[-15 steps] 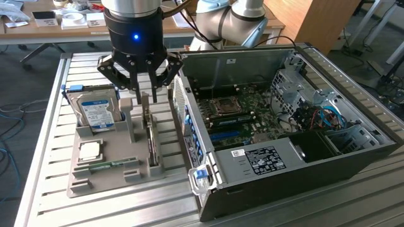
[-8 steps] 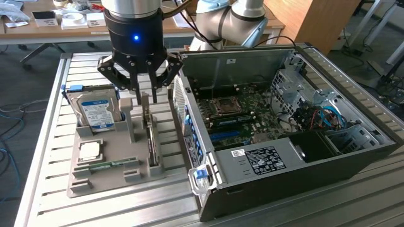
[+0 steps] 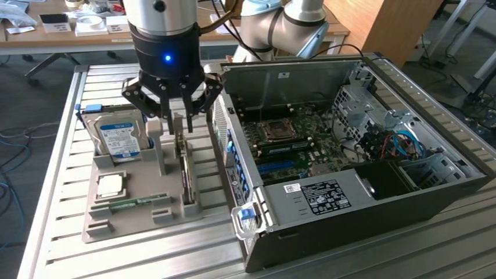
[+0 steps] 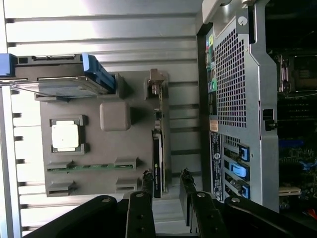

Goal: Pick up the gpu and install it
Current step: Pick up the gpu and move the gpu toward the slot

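Jaws spread either side of thin dark gpu card [image 4: 157,171], on edge in grey plastic tray [image 3: 132,224], 9 o'clock of open black PC case [image 3: 349,232] in exterior view; card looks off-centre between them, so I'd centre before pinching.

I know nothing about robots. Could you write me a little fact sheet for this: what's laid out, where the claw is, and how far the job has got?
Setting: open computer case on a slatted metal table, with a gray parts tray beside it
In tray: gpu standing on edge, hard drive, processor chip, green memory stick
Gripper: open, over the gpu, a finger to either side of it
Held: nothing
Progress: gpu not yet lifted from the tray
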Tool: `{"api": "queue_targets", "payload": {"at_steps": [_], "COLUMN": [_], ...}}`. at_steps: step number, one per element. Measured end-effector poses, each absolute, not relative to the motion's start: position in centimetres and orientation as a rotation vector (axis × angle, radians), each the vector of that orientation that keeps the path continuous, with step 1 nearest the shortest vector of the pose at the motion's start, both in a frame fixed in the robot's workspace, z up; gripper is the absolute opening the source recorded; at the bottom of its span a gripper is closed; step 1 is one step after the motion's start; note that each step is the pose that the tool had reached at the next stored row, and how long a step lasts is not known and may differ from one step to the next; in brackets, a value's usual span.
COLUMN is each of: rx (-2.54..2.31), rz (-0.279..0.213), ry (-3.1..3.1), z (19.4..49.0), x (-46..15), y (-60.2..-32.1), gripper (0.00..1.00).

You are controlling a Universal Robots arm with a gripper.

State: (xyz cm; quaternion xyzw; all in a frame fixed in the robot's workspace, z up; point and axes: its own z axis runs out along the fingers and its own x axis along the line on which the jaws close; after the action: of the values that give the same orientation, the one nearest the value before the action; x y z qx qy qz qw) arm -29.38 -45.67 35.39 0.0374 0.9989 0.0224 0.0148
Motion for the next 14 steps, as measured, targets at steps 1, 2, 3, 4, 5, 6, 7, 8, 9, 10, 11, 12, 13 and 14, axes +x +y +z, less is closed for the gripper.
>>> {"api": "queue_targets", "payload": {"at_steps": [1, 2, 3, 4, 5, 6, 7, 8, 9, 10, 11, 12, 13, 14], "rx": [0.116, 0.116, 0.116, 0.116, 0.117, 0.117, 0.116, 0.116, 0.116, 0.116, 0.116, 0.116, 0.116, 0.116], "rz": [0.070, 0.070, 0.070, 0.070, 0.070, 0.070, 0.070, 0.070, 0.070, 0.070, 0.070, 0.070, 0.070, 0.070], "ry": [3.109, 3.109, 3.109, 3.109, 3.109, 3.109, 3.109, 3.109, 3.109, 3.109, 3.109, 3.109, 3.109, 3.109], "z": [35.2, 35.0, 34.8, 34.7, 34.5, 34.3, 34.1, 33.9, 33.7, 33.6, 33.4, 33.3, 33.2, 33.2], "x": [-29.4, -29.4, -29.4, -29.4, -29.4, -29.5, -29.5, -29.5, -29.5, -29.5, -29.5, -29.5, -29.5, -29.5], "y": [-45.7, -45.7, -45.7, -45.7, -45.7, -45.7, -45.7, -45.7, -45.7, -45.7, -45.7, -45.7, -45.7, -45.7], "gripper": [0.36, 0.36, 0.36, 0.36, 0.36, 0.36, 0.36, 0.36, 0.36, 0.36, 0.36, 0.36, 0.36, 0.36]}}
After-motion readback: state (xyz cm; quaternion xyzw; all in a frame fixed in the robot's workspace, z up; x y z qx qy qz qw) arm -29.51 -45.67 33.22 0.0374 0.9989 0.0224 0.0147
